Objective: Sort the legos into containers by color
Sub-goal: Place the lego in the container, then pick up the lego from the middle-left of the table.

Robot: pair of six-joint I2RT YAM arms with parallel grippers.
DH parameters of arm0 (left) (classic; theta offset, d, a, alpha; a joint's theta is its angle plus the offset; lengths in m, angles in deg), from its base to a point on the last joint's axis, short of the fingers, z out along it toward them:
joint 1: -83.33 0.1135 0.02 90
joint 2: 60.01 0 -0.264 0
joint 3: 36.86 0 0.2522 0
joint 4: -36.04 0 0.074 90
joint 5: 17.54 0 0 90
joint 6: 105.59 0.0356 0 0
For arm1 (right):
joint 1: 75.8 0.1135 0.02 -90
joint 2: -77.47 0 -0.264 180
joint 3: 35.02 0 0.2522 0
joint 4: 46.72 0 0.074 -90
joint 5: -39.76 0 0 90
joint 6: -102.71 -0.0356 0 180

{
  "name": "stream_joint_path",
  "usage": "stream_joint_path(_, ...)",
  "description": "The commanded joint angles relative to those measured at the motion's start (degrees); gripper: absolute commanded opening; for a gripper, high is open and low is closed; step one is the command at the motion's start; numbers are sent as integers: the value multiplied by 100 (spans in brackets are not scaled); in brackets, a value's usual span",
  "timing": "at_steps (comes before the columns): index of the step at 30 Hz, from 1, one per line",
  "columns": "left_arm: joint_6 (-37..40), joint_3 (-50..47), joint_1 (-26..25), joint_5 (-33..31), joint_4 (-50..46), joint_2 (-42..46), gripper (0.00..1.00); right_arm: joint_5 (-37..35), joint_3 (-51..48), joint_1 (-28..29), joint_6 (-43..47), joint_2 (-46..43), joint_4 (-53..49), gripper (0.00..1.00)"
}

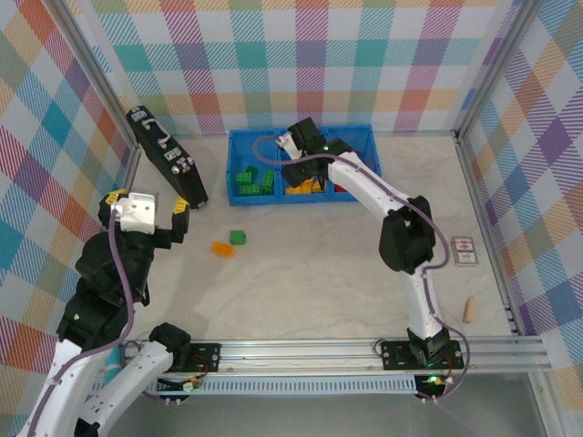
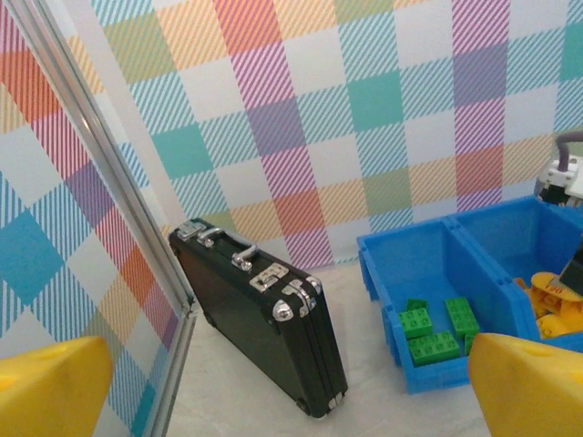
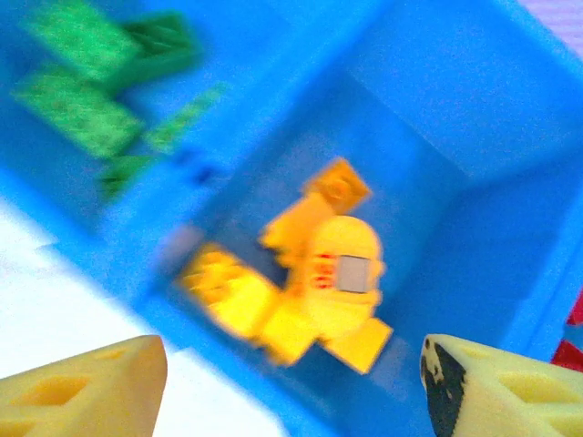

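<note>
The right gripper [image 1: 296, 171] hangs over the middle compartment of the blue tray [image 1: 351, 146], at the upper centre of the overhead view. In the right wrist view its two yellow wedge-shaped fingertips [image 3: 91, 387] sit at the bottom corners, spread wide with nothing between them. The yellow legos [image 3: 310, 273] lie below the open jaws on the compartment floor, not touched. This is a loose heap of glossy studded bricks with one rounded piece among them; the view is blurred, so finer detail is lost.

Green legos [image 3: 82, 109] fill the compartment at the upper left of that view, and a sliver of red legos [image 3: 574, 332] shows at the right edge. The tray is smooth moulded plastic with thin upright dividing walls.

On the pale table below the tray in the overhead view lie an orange brick [image 1: 221, 248] and a green brick [image 1: 238, 238], just beside each other.

The left gripper [image 1: 147, 200] is at centre left, jaws fully spread and empty, well apart from every brick. A black hard case [image 2: 260, 323] with metal latches leans by the wall.
</note>
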Motion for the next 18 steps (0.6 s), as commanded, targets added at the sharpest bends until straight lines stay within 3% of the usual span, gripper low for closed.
stream_joint_path(1,93,196,-76,77,53,186,100,1213,-470,583,1118,-512,479,75)
stream_joint_path(11,28,195,-94,77,48,249,100,1732,-381,2084,1618,492,1394,75)
stream_joint_path(18,-16,95,-107,130,172,358,100,1701,-15,2319,1462,1066,1859,76)
